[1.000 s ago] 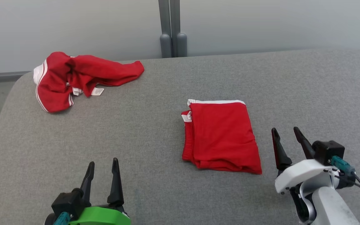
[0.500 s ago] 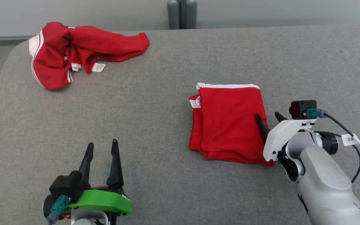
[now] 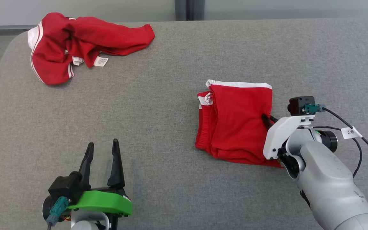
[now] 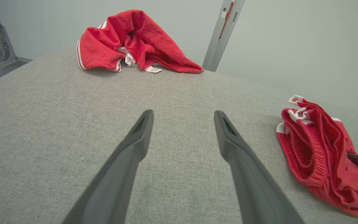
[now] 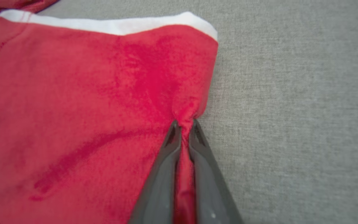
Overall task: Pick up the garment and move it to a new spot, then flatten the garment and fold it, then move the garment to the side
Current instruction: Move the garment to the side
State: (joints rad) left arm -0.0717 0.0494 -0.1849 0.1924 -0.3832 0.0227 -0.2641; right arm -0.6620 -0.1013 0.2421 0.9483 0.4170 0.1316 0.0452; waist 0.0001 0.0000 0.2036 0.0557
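Holding: the right gripper has its two fingers pressed almost together on a small pinch of red cloth, and the cloth puckers just at the fingertips.
Pinch place: on the 3 o'clock edge of the folded garment in the head view, a little below its far right corner.
Folded garment: it lies on the grey padded surface, at about 3 o'clock from the middle of the head view. A white band runs along its 12 o'clock edge. The stacked layers with white trim show at its 9 o'clock side.
Right arm: the pale forearm comes in from 4 o'clock. A black cable with a small white tag hangs at its 3 o'clock side.
Left gripper: it is at 7 o'clock in the head view, with its fingers wide apart and pointing to 12 o'clock. The grey surface shows between them. It is well apart from both garments.
Crumpled garment: a second red piece with white stripes lies in a heap at 10 o'clock, near the far left corner of the surface. A white care label lies at its 5 o'clock side.
Background: a grey post stands behind the surface at 12 o'clock.
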